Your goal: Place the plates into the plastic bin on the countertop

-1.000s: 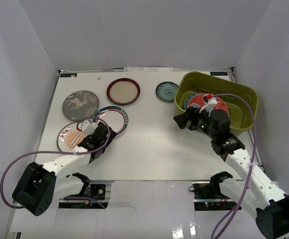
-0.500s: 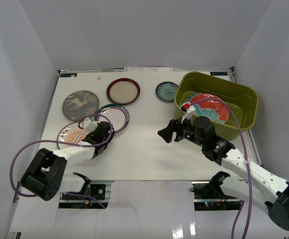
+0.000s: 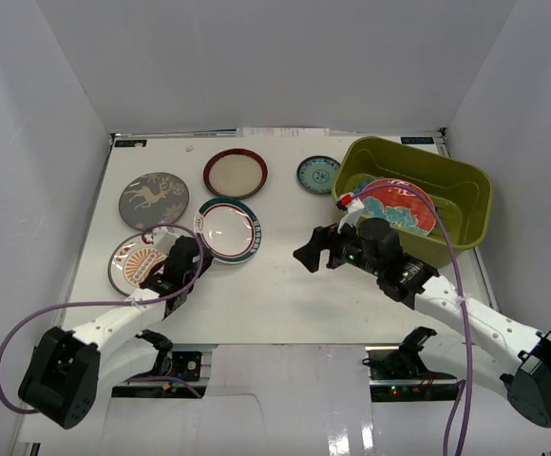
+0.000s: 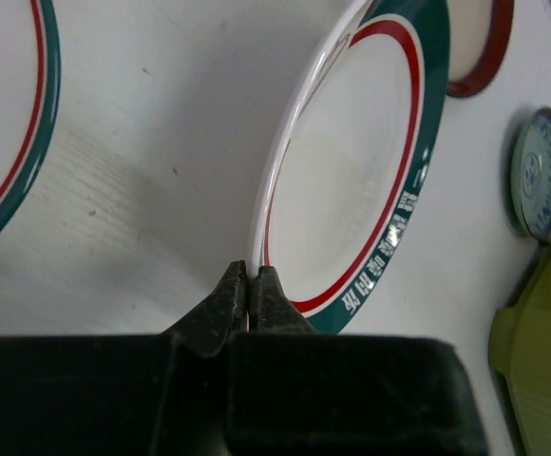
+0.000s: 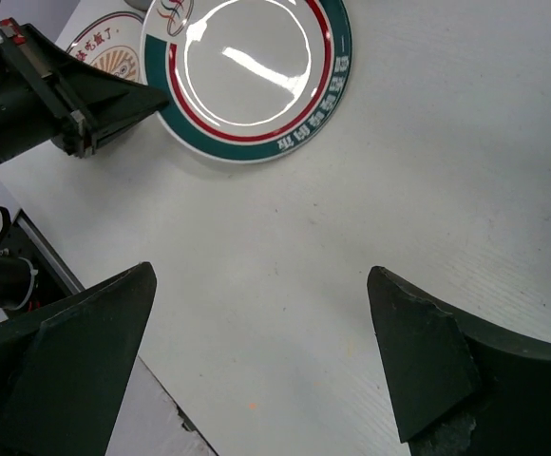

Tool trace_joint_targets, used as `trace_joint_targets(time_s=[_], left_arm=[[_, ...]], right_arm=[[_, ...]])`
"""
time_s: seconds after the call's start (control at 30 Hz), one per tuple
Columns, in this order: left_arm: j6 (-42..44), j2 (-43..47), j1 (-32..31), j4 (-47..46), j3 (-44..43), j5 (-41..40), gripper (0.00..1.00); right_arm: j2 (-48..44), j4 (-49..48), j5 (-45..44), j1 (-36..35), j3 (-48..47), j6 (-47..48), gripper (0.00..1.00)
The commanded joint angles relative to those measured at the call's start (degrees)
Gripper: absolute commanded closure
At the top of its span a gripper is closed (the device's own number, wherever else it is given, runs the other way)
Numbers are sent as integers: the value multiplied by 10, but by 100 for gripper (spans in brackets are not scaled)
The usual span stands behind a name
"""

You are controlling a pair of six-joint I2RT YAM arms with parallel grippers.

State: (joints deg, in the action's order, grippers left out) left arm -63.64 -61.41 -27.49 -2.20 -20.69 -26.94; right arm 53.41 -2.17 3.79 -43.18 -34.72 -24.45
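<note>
**Top external:** striped-rim plate held above the countertop, well left of the plastic bin. Left gripper at its near rim. Right gripper spread, empty.

**Left wrist:** left gripper pinches the striped-rim plate by its thin rim. Likely stiff, glossy, slippery and breakable, so hold it at the rim only.

**Right wrist:** right gripper wide apart over the countertop, with the striped-rim plate ahead.

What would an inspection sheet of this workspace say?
Surface: white countertop, four plates lying on it.
Job's things: plastic bin at right holds the floral plate; deer plate, red-rimmed plate, small teal-rimmed plate, striped-rim plate and sunburst plate are outside it.
Clutter: nothing seen.
Grippers: left jaws shut on the striped-rim plate's rim; right jaws open, empty, above the countertop.
Cables: left purple cable and right purple cable loop loosely.
Surroundings: white walls on three sides.
</note>
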Motion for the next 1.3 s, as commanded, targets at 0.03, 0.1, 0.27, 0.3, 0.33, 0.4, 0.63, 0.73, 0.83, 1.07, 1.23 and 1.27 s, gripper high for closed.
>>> trace_joint_targets(time_s=[0.03,0.1,0.27,0.3,0.33,0.4,0.63,0.73,0.83,1.07,1.23,1.27], left_arm=[[69,109,-1,9,13,127,100],[95,186,-1,-3,15,181,100],[114,253,0,6,-11,361,100],[116,255,0,5,-20,388,100],[117,255,0,0,-22,412,100],[115,258,0,-14,-23,467,100],[125,261,0,-26,-48,532,100],[151,259,0,-13,-72,535,89],[210,244,0,33,-115,534,31],[362,222,0,213,-246,513,2],[437,264,0,276,-245,488,2],[444,271,0,279,-229,477,2]], right_arm=[[41,1,-2,-4,-54,5,4],[53,4,-3,-4,-68,10,9],[84,9,-19,-3,-91,25,10],[87,10,-22,-3,-94,28,10],[94,12,-32,-3,-101,30,10],[100,20,-34,-4,-107,35,10],[82,15,-64,-2,-115,26,44],[63,11,-83,-1,-114,10,89],[36,7,-108,8,-119,2,92],[-4,20,-91,195,-174,-4,92],[27,17,-3,430,-187,-64,92],[35,8,11,460,-185,-84,92]])
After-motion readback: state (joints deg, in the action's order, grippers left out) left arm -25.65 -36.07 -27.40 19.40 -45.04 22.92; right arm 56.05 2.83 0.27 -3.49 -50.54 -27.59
